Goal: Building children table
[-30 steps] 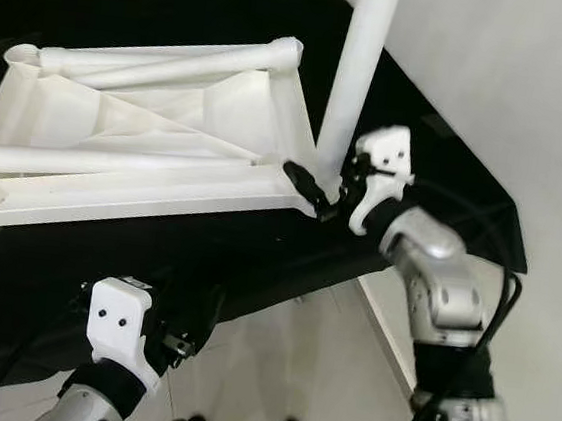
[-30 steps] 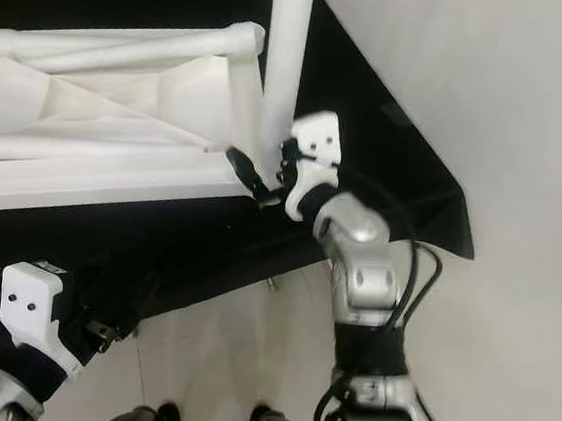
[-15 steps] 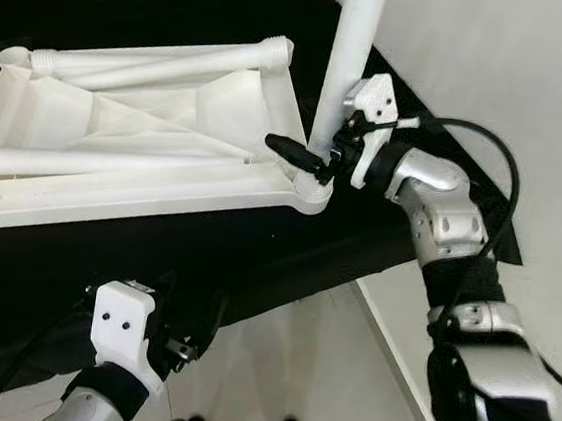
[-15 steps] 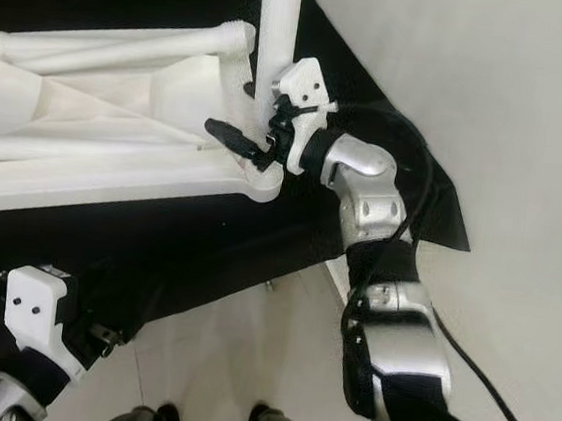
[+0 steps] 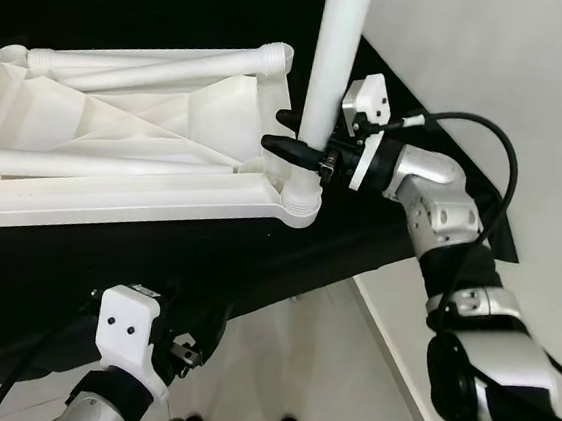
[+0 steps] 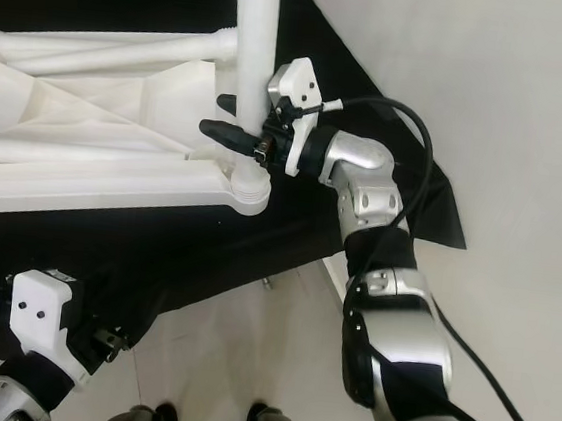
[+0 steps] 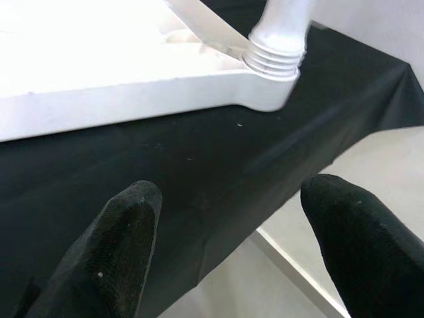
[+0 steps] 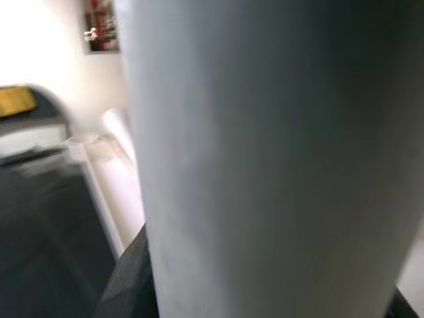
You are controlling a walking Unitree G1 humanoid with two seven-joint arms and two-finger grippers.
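An upturned white plastic child's tabletop [image 5: 137, 145] is seen lying ribbed side up on a black cloth-covered surface [image 5: 156, 248], across the upper left of the head views. A white plastic tubular leg [image 5: 331, 65] stands upright in the tabletop's corner socket [image 5: 298, 187], near the centre of the frame. Three more white legs [image 5: 156, 57] lie flat along the tabletop.

The upright leg is clasped low down by the right gripper [image 5: 294, 136], one black finger [image 5: 292, 151] passing in front of the tube and the other behind it. In the right wrist view the leg [image 8: 265, 159] is shown pressed close and blurred, so the grip itself is better judged from the head views.

The threaded foot of the leg [image 7: 278, 50] seated in the socket is shown in the left wrist view, beyond the left gripper [image 7: 232, 232], whose black fingers [image 7: 122, 245] are spread wide with nothing between them, low before the cloth's edge.

The socket corner lies near the cloth's front edge; pale floor tiles [image 5: 285, 362] and a white wall [image 5: 496, 82] border it on the right.
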